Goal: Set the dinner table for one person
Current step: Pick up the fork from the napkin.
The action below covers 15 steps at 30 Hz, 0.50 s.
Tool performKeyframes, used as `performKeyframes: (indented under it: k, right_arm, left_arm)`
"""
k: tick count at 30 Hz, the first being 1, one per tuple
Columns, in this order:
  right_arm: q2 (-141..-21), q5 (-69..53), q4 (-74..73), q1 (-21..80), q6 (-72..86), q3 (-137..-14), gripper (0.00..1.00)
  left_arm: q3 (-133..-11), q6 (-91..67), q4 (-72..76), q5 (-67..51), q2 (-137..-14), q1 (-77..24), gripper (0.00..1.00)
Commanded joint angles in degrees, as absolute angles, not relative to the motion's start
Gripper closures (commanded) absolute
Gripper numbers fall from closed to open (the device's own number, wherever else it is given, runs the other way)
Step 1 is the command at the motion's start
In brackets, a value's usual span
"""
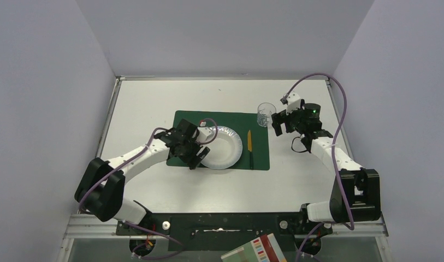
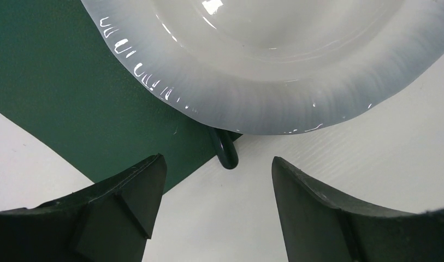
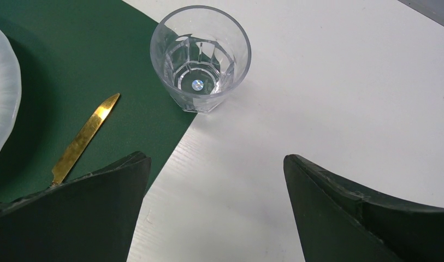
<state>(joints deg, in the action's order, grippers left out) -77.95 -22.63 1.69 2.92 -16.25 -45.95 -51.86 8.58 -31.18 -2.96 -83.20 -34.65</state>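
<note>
Setting looks mostly laid. The dinner table point(image 1: 143, 103) fills the middle of the top view, with the green placemat point(image 1: 189, 121) at its centre.

- plate point(image 1: 226, 150) sits on the mat's lower half, knife point(image 1: 250, 143) just right of it, gold blade pointing to the top of the frame. Standard one-person layout.
- glass point(image 3: 200, 60) stands upright at the mat's upper right corner. The right wrist view shows its base straddling the mat edge, part on green and part on white. That's roughly above the knife, where a drink belongs.
- left gripper point(image 2: 218, 164): jaws spread, holding nothing, low at the plate's lower left rim. A dark handle point(image 2: 226, 153) pokes out from under the rim, right between the fingers. My read is that it's lined up to pull that out. Can't tell what the item is.
- right gripper point(image 3: 217, 158): jaws apart, empty, just beside the glass but clear of it. Could be a release or an approach, can't tell which.

The surface is matt white with a faint grain and a thin metal rim point(image 1: 111, 109). In the left wrist view the plate overhangs the mat onto white.

Plain pale walls point(image 1: 45, 82) enclose three sides. Purple cables point(image 1: 312, 75) loop off both arms. There's a coloured card point(image 1: 258, 250) at bottom centre, off the tabletop.
</note>
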Motion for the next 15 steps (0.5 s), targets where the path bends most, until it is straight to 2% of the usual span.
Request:
performKeyframes:
  k: [1,3,6,9,15]
  right_arm:
    - [-75.5,-24.1,5.4,2.3,-15.8,-46.1,0.02]
    - [-75.2,-24.2,5.5,2.3,-15.7,-46.0,0.02]
    - [-75.1,-24.3,5.5,2.2,-15.7,-45.9,0.02]
    - [-75.1,-24.3,5.9,2.2,-15.7,-45.5,0.02]
    - [-74.8,-24.4,5.9,2.1,-15.6,-45.6,0.02]
  left_arm:
    - [-51.6,6.3,-26.2,-2.1,-83.7,-34.6,0.29]
    - [-51.4,6.2,-25.5,-1.6,-84.1,-34.6,0.30]
    - [-50.6,6.4,-23.9,-1.8,-84.7,-34.6,0.39]
    - [-50.9,6.4,-23.4,-2.5,-86.1,-34.6,0.44]
    - [-50.5,6.8,-22.5,-2.9,-88.4,-34.7,0.46]
